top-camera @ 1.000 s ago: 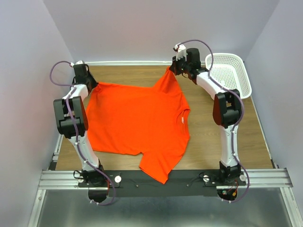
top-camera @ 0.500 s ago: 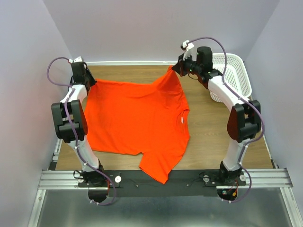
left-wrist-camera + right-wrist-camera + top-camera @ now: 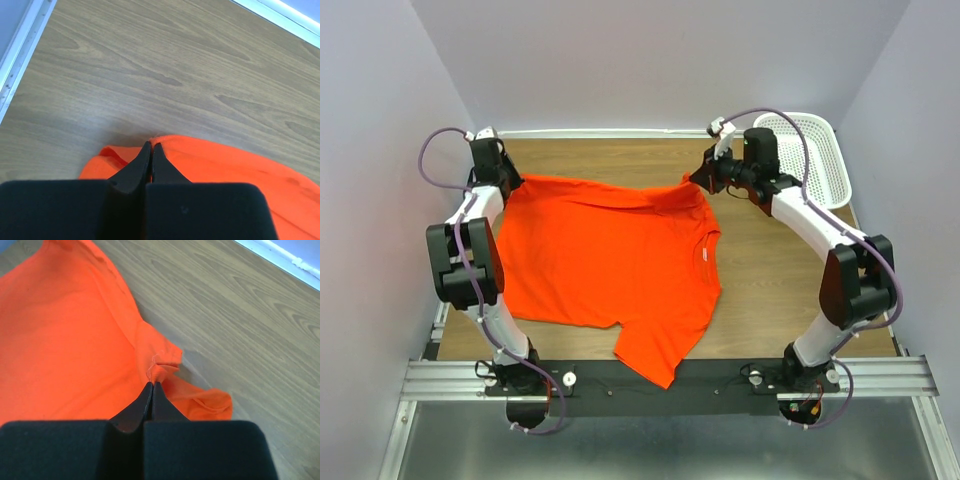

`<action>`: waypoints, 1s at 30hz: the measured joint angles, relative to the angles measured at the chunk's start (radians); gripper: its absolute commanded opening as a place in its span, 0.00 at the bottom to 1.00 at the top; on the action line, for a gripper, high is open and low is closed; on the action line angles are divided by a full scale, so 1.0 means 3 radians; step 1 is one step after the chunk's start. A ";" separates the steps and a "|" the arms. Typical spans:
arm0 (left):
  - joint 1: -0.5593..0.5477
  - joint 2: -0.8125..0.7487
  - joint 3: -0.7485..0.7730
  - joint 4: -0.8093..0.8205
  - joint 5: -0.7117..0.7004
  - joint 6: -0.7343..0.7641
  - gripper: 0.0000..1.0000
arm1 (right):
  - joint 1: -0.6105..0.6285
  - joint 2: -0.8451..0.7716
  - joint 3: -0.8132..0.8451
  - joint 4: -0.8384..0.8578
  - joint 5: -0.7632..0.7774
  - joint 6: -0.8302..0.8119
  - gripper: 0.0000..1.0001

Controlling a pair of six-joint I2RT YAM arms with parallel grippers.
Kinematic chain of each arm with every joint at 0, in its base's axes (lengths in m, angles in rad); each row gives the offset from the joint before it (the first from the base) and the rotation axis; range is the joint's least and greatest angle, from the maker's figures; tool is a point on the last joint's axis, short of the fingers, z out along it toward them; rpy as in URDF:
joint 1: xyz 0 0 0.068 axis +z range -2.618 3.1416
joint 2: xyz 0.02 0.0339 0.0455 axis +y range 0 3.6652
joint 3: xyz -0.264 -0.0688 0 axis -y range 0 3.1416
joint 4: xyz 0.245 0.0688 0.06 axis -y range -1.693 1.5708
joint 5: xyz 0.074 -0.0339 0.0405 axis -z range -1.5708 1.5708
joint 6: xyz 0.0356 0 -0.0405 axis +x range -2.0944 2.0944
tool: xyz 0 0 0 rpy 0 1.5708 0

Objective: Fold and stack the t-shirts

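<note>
One bright orange t-shirt [image 3: 610,255] lies spread over the wooden table, its collar with a white label facing right and one sleeve hanging over the near rail. My left gripper [image 3: 508,186] is shut on the shirt's far left corner; the wrist view shows the black jaws [image 3: 151,146] pinching the orange hem [image 3: 225,160]. At the far right corner my right gripper [image 3: 700,180] is shut on the t-shirt [image 3: 65,340], and its fingertips [image 3: 152,385] clamp a bunched bit of cloth well above the table.
A white perforated basket [image 3: 815,155] stands at the back right corner, right behind the right arm. Bare wood [image 3: 780,270] lies to the right of the shirt. White walls close in the table on the left, back and right.
The right gripper has moved right and down with its corner, pulling the shirt's far edge flatter and wider. The left gripper has held its corner almost in place.
</note>
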 measured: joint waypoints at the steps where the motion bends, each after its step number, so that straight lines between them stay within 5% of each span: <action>1: 0.0003 -0.0031 -0.0028 -0.0001 -0.0018 0.0003 0.00 | 0.0000 -0.0050 -0.0041 -0.0001 -0.0001 -0.0005 0.01; 30: 0.0023 -0.0331 -0.0390 -0.0004 -0.0243 0.0175 0.00 | 0.0000 -0.0664 -0.0828 0.0010 -0.0235 -0.0005 0.01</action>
